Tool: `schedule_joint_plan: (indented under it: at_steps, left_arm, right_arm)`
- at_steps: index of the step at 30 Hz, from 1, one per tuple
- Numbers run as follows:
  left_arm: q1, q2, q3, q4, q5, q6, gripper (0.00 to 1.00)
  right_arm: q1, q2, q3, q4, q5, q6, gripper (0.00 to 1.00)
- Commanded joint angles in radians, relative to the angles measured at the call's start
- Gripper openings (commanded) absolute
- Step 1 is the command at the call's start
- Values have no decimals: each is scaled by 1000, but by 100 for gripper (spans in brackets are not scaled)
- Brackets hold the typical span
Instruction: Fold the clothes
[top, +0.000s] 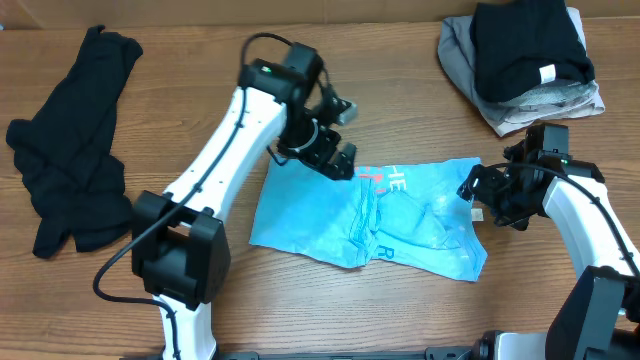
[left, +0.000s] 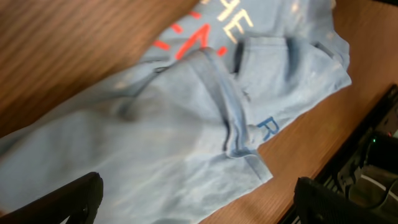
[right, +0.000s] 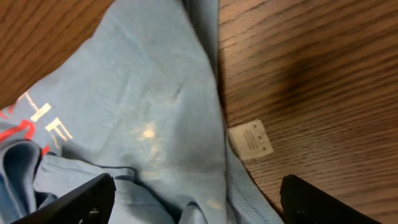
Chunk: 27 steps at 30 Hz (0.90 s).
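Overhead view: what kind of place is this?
Probably a robot lab, not a home: a left arm and right arm at a wooden table, a blue T-shirt between them, black clothes heaped aside.

Left arm (top: 225, 140): my white tubular links, black joint housings, blocky black base. Black cable (top: 262, 40) loops off my upper joint, another trails from base. Small green light (top: 266, 68) on wrist housing. Right arm (top: 585, 215): same white-and-black build, own green lamp. My fingers (left: 59, 200): matte black, blunt-ended.

Blue T-shirt (left: 155, 124), seemingly half-folded, under spread gripper (left: 199, 202)
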Motion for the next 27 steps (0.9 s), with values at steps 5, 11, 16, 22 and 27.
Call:
schedule_joint_plan:
  at_steps: [5,11,16,22,27]
  left_arm:
    - [134,1,26,-6,-6,-24,100]
    - [173,1,26,-6,-6,-24,100]
    - [173,1,26,0,-6,-24,100]
    - [172,1,25,-2,-6,-24,100]
    - [172,1,25,-6,-34,-24,100]
  right_arm:
    - [62,7,-32,16,76,2,81]
    - [142,7,-69,25,183,31,81]
    - [182,16,-75,41,194,31,80]
    - [184,93,-75,56,227,31,81]
    - [184,173,-75,56,226,56,81]
